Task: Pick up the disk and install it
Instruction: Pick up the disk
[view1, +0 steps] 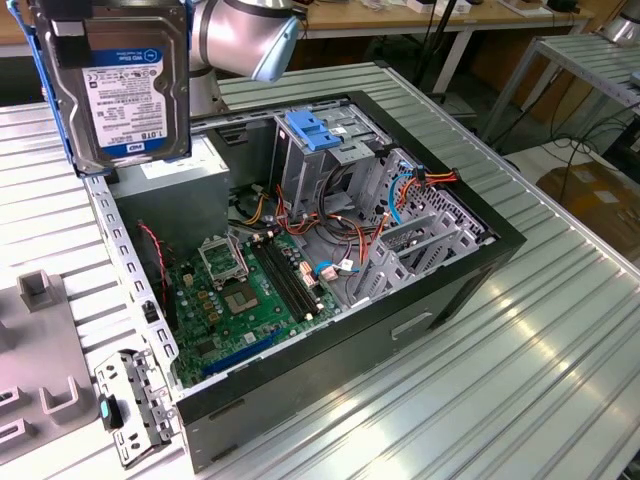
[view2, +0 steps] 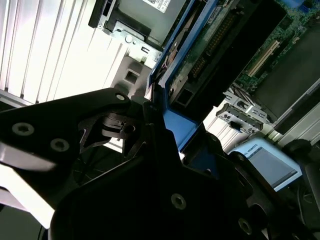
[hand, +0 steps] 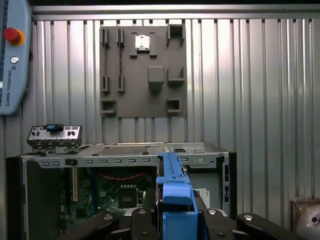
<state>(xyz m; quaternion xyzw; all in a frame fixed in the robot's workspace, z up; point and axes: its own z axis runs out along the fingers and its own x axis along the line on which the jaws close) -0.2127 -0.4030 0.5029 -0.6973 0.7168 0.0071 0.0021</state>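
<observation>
The fingers (hand: 145, 225) are clamped on the disk (view1: 125, 80) by its blue rails. It hangs upright at eleven o'clock in the exterior view, above the open computer case (view1: 400, 340), likely to clear the walls.

Ext. view: bright, even overhead light, shadows soft. Streaky sheen along ribbed silver metal table top (view1: 560, 330); soft refl. on flat silver-metal disk (view1: 125, 95) w/ white label. Bright highlight on rounded silver arm joint (view1: 250, 35). Dim inside open black computer case (view1: 450, 290), esp. beneath grey metal drive cage (view1: 320, 170); green motherboard (view1: 235, 305) lit well enough. Second wrist view: heavy glare, table ribs blown out to white; black gripper (view2: 157, 112) backlit, near-silhouette, detail lost in shadow. First wrist view: flat, even light on table & grey moulded fixture plate (hand: 142, 70); faint vertical highlights on ribs; case interior dark; blue plastic side rail (hand: 175, 200) of disk well lit, colour strong.
</observation>
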